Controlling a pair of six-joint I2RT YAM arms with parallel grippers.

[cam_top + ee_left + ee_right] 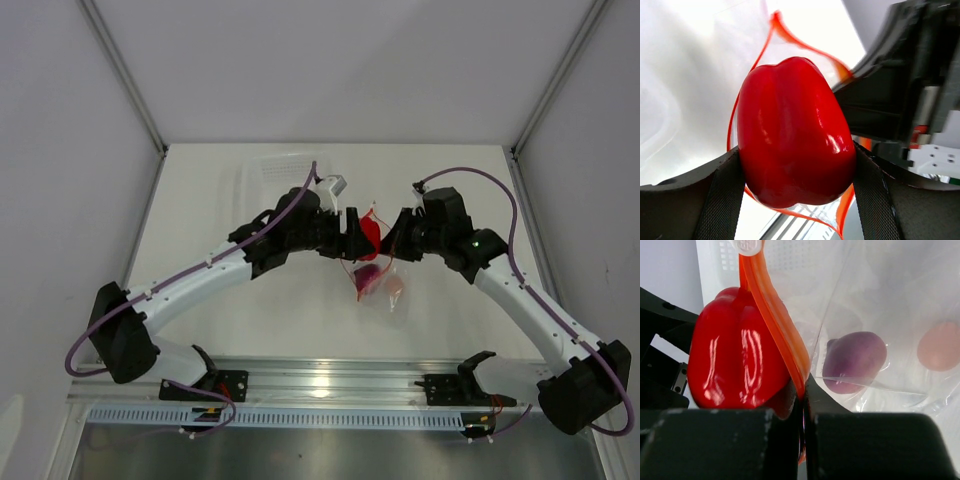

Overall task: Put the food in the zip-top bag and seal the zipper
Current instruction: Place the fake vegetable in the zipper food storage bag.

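Observation:
My left gripper [797,175] is shut on the glossy red pepper [792,132] and holds it at the open mouth of the clear zip-top bag [385,280]. The orange-red zipper [752,70] loops around the pepper. My right gripper [804,405] is shut on the zipper strip [775,320], holding the mouth up beside the pepper [735,362]. The purple-pink piece [854,361] and the peach ball [939,353] lie inside the bag. In the top view both grippers meet mid-table with the pepper [369,234] between them, the purple piece [366,278] and peach ball [395,286] below.
A white rectangular plastic tray [275,170] lies at the back left of the white table. A metal rail [330,385] with the arm bases runs along the near edge. Grey walls close in the sides and back.

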